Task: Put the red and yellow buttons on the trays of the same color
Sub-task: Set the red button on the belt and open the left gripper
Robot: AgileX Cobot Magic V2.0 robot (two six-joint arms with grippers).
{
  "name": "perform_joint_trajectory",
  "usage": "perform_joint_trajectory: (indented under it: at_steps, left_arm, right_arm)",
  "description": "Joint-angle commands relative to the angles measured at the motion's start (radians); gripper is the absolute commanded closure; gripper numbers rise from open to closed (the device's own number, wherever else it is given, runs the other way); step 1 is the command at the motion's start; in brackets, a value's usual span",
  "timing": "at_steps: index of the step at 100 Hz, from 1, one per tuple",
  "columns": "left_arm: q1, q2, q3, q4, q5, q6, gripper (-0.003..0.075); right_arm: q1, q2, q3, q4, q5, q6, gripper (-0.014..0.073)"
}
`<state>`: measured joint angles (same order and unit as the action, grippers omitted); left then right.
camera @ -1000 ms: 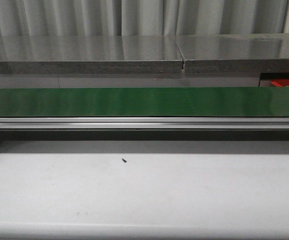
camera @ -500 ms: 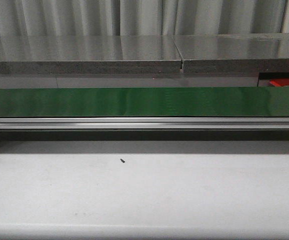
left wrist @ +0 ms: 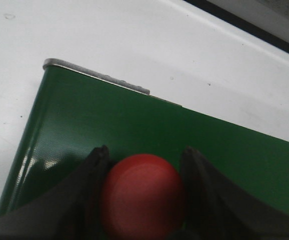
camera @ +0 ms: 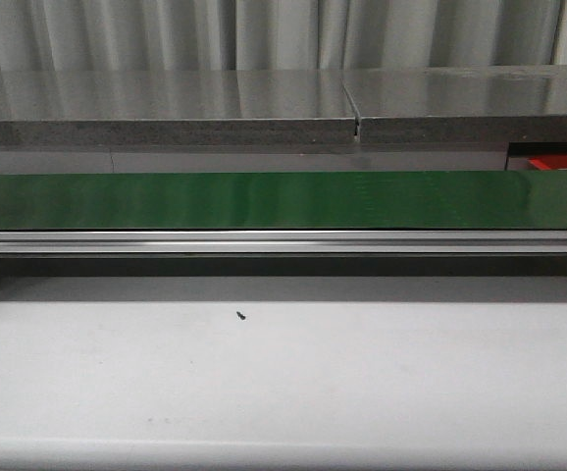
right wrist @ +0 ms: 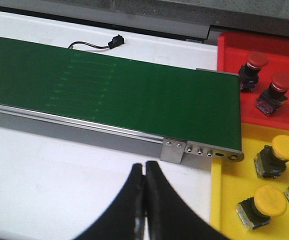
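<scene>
In the left wrist view a red button (left wrist: 142, 192) sits between the fingers of my left gripper (left wrist: 145, 151), which is shut on it just over the green belt (left wrist: 134, 120) near the belt's end. My right gripper (right wrist: 144, 165) is shut with nothing in it, above the white table beside the belt's other end (right wrist: 204, 150). The red tray (right wrist: 284, 50) holds at least three buttons (right wrist: 257, 61) (right wrist: 282, 81). The yellow tray (right wrist: 229, 190) holds at least three buttons (right wrist: 283, 147) (right wrist: 269, 200). Neither gripper appears in the front view.
The green belt (camera: 264, 199) runs across the front view on a metal frame (camera: 283, 243), with a sliver of the red tray (camera: 563, 163) at the far right. A black plug with a wire (right wrist: 115, 40) lies behind the belt. A small dark speck (camera: 240, 315) lies on the table.
</scene>
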<state>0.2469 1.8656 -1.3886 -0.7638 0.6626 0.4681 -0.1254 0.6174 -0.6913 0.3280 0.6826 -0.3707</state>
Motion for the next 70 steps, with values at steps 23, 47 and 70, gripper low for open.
perform_joint_trajectory:
  at_steps: [23,47,70]
  left_arm:
    - [-0.004,-0.056,-0.025,-0.097,0.047,0.106,0.0237]
    - [-0.004,-0.121,-0.027,-0.132,0.050,0.118,0.0050]
    - [0.027,-0.193,-0.056,-0.044,-0.017,0.118,0.0050]
  right_arm:
    - [0.003,0.000,-0.025,0.013,-0.060,-0.006,0.0711]
    - [0.003,0.000,-0.025,0.013,-0.060,-0.006,0.0711]
    - [0.003,0.000,-0.025,0.013,-0.060,-0.006,0.0711]
